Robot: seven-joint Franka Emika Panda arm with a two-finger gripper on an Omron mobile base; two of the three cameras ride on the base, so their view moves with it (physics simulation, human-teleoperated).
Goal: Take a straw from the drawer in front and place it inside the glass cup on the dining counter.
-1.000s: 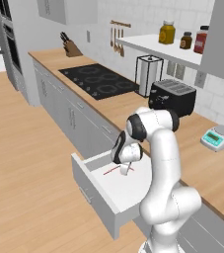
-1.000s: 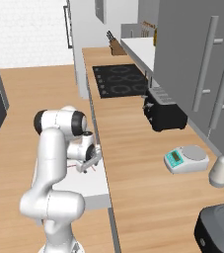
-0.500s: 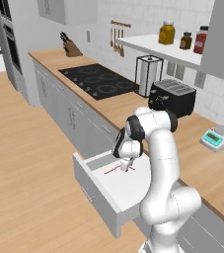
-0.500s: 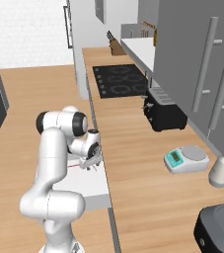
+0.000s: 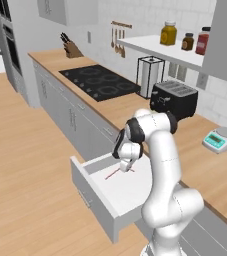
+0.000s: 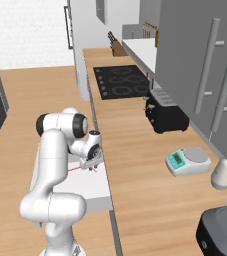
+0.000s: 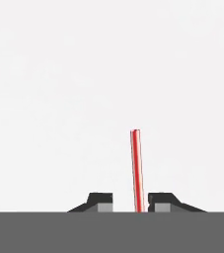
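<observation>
My gripper (image 7: 130,200) stands narrowed around the straw (image 7: 136,168) lying between its tips, light, thin and slippery, best pinched gently mid-shaft.

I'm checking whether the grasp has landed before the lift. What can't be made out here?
- Contact of the fingers with the straw: hand view, a gap shows beside each.
- Straw's near end: hand view, hidden behind the gripper's grey body.
- Gripper tips in the drawer: left base view, too small.

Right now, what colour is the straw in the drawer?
Red; the straw shows best in the hand view.
</observation>
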